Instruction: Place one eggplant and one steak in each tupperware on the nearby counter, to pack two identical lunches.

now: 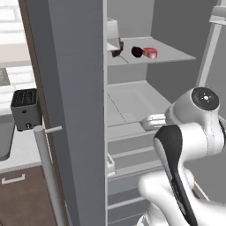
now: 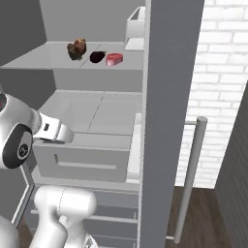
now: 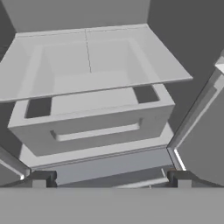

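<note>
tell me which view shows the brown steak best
The right base view: the brown steak sits unobstructed on the fridge shelf. In the left base view it is partly cut off by the door edge.

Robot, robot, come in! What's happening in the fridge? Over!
Tool open, empty, facing the drawer. Dark eggplant, pink steak, brown steak on the upper shelf. Nothing blocking them.

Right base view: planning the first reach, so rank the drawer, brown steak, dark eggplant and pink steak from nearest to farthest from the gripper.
1. Drawer, just below the open gripper.
2. Brown steak, dark eggplant, pink steak: side by side on the upper shelf, too close to call.
</note>
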Available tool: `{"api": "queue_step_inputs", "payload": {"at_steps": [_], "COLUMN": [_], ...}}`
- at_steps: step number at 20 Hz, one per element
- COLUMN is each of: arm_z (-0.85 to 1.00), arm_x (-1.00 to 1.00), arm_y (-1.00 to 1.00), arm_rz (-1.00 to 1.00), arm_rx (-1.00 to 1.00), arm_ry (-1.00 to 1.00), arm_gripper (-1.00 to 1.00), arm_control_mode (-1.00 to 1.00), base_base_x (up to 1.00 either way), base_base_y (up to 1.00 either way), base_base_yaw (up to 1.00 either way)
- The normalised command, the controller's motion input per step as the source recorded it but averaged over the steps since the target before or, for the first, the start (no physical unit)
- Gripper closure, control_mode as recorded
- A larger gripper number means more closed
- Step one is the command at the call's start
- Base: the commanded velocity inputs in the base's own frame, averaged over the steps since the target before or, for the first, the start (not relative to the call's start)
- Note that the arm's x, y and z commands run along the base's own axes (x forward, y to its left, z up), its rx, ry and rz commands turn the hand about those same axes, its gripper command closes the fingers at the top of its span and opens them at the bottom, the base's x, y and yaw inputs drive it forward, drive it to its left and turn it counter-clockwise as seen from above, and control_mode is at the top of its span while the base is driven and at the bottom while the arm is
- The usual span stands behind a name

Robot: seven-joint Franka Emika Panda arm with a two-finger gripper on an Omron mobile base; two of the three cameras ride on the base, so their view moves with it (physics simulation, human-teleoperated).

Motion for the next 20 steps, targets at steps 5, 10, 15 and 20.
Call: {"api": "queue_step_inputs", "payload": {"at_steps": [5, 10, 15, 20], "arm_z": [1.0, 1.0, 1.0, 1.0], "arm_x": [-0.15, -0.29, 0.01, 0.14], "arm_y": [0.0, 0.0, 0.16, 0.18], "arm_rz": [0.15, 0.28, 0.15, 0.0], "arm_rx": [0.0, -0.01, -0.07, -0.11], "arm_ry": [-0.5, -0.49, -0.34, 0.05], "arm_gripper": [-1.0, -1.0, -1.0, -1.0], "arm_control_mode": [-1.0, -1.0, -1.0, -1.0], "base_base_x": [0.0, 0.0, 0.0, 0.0], "base_base_y": [0.0, 0.0, 0.0, 0.0], "base_base_yaw": [0.0, 0.0, 0.0, 0.0]}}
